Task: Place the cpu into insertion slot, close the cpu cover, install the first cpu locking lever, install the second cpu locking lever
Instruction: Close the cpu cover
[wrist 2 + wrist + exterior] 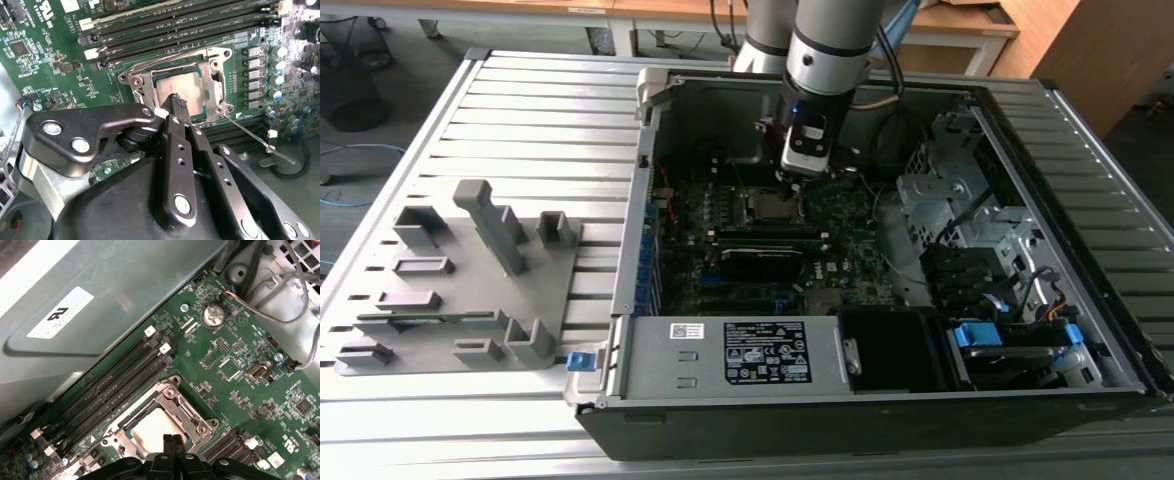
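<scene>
The cpu (177,85) lies flat in the insertion slot (771,207) on the green motherboard, its dull silver top showing in both wrist views. The cpu cover (216,80), a silvery frame, lies down around the cpu (150,427), which shows through its window. A thin locking lever (260,142) sticks out slantwise from one corner of the slot, across the memory slots. My gripper (177,102) hangs just above the cpu's edge, its black fingers (167,441) pressed together with nothing between them. In the exterior view the gripper (801,172) is just behind the slot.
Long black memory slots (115,385) flank the socket on two sides. The grey case wall (100,315) rises close behind. A white-labelled power supply (747,352) sits at the case front, drive bays and cables (987,260) on the exterior view's right, a grey fixture plate (454,290) on its left.
</scene>
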Motion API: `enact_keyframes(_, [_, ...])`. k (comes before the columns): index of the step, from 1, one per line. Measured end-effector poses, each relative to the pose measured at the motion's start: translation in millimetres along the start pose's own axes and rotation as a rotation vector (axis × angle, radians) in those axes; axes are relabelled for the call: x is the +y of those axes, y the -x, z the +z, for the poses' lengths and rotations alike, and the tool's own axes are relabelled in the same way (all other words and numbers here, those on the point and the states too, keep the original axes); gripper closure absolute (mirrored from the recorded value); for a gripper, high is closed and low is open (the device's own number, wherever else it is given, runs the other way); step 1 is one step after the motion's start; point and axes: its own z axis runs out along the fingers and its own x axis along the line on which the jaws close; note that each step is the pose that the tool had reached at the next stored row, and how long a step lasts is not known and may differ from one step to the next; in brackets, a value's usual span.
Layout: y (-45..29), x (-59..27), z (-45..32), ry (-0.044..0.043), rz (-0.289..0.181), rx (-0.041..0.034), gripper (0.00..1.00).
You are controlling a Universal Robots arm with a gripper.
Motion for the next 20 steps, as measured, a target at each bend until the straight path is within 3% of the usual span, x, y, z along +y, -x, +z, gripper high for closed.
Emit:
enact_keyframes(15, [0.0, 0.0, 0.0, 0.0007, -0.015, -0.0011, 0.9])
enact_keyframes(20, [0.0, 0.0, 0.0, 0.0045, -0.033, -0.0019, 0.9])
